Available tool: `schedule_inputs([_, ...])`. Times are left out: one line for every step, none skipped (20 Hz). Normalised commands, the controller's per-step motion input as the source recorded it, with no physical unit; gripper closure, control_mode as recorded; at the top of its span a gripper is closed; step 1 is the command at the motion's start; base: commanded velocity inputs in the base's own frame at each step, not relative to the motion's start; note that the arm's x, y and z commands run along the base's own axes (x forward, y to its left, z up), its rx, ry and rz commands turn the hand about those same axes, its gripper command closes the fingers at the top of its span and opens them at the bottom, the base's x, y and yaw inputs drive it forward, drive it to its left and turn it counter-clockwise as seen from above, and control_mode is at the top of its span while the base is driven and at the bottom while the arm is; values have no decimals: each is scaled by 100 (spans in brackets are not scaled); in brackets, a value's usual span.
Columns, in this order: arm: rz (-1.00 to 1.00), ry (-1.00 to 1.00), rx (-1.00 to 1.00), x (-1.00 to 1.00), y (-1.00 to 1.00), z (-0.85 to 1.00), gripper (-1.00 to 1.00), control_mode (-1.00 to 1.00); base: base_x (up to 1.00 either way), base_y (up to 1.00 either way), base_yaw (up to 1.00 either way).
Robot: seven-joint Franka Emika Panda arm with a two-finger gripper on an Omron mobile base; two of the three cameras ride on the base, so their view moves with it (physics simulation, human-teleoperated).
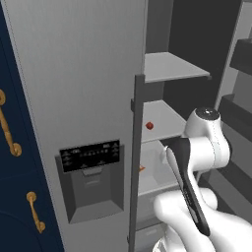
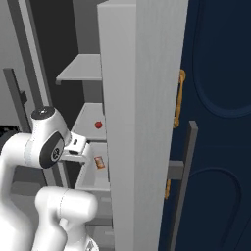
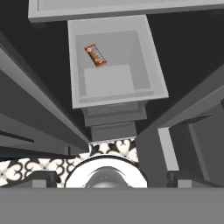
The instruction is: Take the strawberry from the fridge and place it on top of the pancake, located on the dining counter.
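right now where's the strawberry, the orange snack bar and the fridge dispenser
strawberry (image 1: 149,126): left base view, middle of the red fruit on the fridge shelf
orange snack bar (image 3: 95,55): hand view, middle of the wrapper in the grey drawer
fridge dispenser (image 1: 91,155): left base view, its black panel on the closed door

A tall grey fridge (image 2: 142,122) stands open, its door edge toward the camera. A tiny red strawberry (image 2: 98,125) sits on a pale grey shelf (image 2: 90,120) inside. A small orange wrapped bar (image 2: 100,163) lies in the grey drawer (image 2: 93,181) below, beside the navy cabinet (image 2: 215,122) with brass handles.

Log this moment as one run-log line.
phase: reaching into open fridge | strawberry: on middle shelf, untouched | orange packet: in drawer bin below | fingers: open, empty | pancake: not placed yet
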Motion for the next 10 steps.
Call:
schedule_inputs([0, 0, 0, 0, 0, 0, -100, 100, 0, -1, 0])
schedule_inputs([0, 0, 0, 0, 0, 0, -100, 100, 0, 0, 0])
schedule_inputs([0, 0, 0, 0, 0, 0, -100, 100, 0, 0, 0])
schedule_inputs([0, 0, 0, 0, 0, 0, -100, 100, 0, 0, 0])
schedule_inputs([0, 0, 0, 0, 0, 0, -100, 100, 0, 0, 0])
schedule_inputs([0, 0, 0, 0, 0, 0, -100, 100, 1, 0, 0])
schedule_inputs([0, 0, 0, 0, 0, 0, -100, 100, 1, 0, 0])
schedule_inputs([0, 0, 0, 0, 0, 0, -100, 100, 11, 0, 0])
schedule_inputs([0, -44, 0, 16, 0, 0, -100, -100, 0, 0, 0])
schedule_inputs([1, -59, 1, 14, 0, 3, -100, -100, 0, 0, 0])
